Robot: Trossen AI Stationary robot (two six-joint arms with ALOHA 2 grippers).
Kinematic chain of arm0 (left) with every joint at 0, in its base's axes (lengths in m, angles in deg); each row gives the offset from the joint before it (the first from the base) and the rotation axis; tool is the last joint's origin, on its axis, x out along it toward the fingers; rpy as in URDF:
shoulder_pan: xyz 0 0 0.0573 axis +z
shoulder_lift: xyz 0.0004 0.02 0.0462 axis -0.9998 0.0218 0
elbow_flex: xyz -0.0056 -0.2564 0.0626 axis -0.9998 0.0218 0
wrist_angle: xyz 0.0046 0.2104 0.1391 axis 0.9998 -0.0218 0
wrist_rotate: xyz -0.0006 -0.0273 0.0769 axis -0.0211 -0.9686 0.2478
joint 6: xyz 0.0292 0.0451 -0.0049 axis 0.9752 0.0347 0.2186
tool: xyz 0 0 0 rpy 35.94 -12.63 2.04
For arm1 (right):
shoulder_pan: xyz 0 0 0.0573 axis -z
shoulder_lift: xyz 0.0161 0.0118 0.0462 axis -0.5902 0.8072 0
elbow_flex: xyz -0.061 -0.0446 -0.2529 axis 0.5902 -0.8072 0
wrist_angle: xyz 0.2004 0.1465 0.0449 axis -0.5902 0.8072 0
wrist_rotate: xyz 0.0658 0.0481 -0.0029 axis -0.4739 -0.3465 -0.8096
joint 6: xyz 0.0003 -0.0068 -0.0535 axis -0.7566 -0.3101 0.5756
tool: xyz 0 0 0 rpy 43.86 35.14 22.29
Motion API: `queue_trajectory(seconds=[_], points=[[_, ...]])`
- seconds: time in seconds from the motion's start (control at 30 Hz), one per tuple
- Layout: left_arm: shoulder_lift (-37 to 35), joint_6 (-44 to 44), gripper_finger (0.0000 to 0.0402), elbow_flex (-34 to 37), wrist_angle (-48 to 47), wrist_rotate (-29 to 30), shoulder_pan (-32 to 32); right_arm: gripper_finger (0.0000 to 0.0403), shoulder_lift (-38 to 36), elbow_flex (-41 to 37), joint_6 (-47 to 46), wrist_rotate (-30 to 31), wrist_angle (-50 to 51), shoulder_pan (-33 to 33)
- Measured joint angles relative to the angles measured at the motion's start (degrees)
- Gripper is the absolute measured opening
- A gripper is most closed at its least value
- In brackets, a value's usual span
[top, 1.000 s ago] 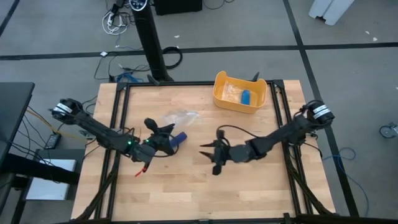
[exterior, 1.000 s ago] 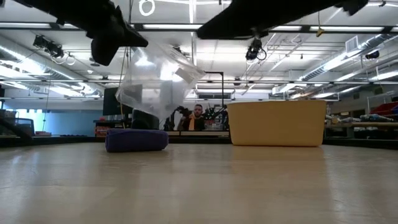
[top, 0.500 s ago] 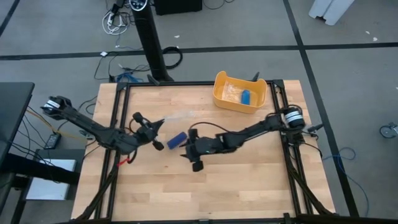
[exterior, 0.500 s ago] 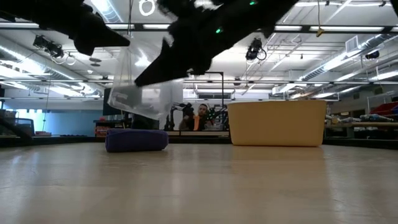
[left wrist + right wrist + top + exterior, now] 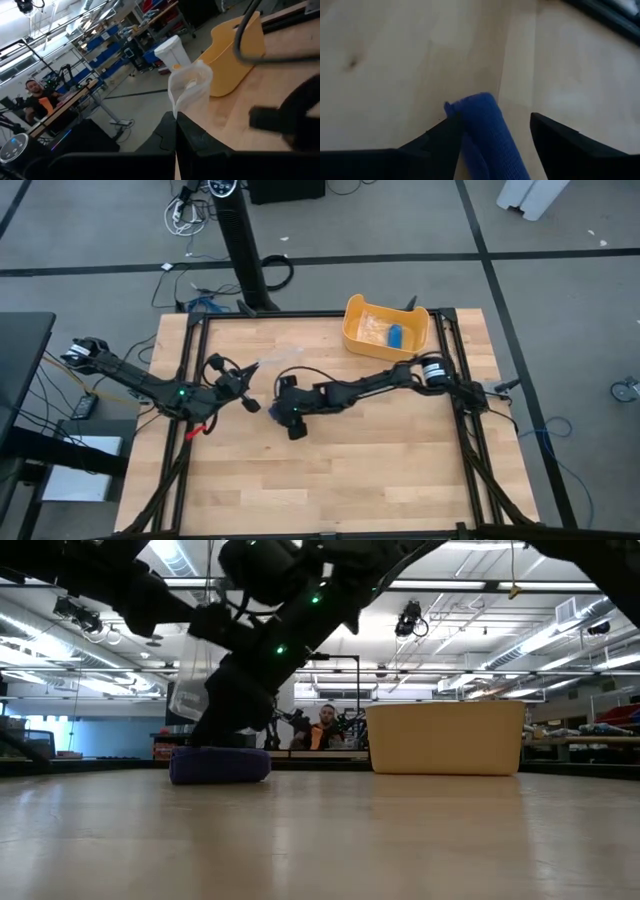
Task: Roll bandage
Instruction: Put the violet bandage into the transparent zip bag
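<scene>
Wooden table (image 5: 380, 470), with yellow tub (image 5: 357, 335) at far edge. Right gripper (image 5: 492, 137) spread open, astride rolled blue bandage (image 5: 487, 130) lying near table's middle, nothing grasped yet. Left gripper (image 5: 238, 385) pinching clear wrapper (image 5: 187, 87), lifted aside. Best to lower squarely, then close gently around the roll's middle.

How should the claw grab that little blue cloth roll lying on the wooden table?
Probably across its middle, coming down from above. The small dark-blue cloth roll lies flat on its side on the wooden table, so its rounded flanks are free. The right claw already straddles it, fingers open either side.
</scene>
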Motion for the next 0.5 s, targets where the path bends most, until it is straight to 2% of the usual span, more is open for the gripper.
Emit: queue_trajectory(seconds=[0.23, 0.37, 0.5], points=[[0.00, -0.24, 0.0001, 0.00, 0.01, -1.00, 0.00, 0.0245, 4.93, 7.46, -0.04, -0.51, 7.68, 1.16], [0.00, -0.23, 0.0001, 0.00, 0.03, -1.01, 0.00, 0.0247, 4.99, 7.61, 0.36, -0.65, 9.41, 1.27], [0.00, -0.24, 0.0001, 0.00, 0.27, -1.03, 0.00, 0.0233, 4.99, 7.61, 0.74, -0.94, 10.87, 1.27]])
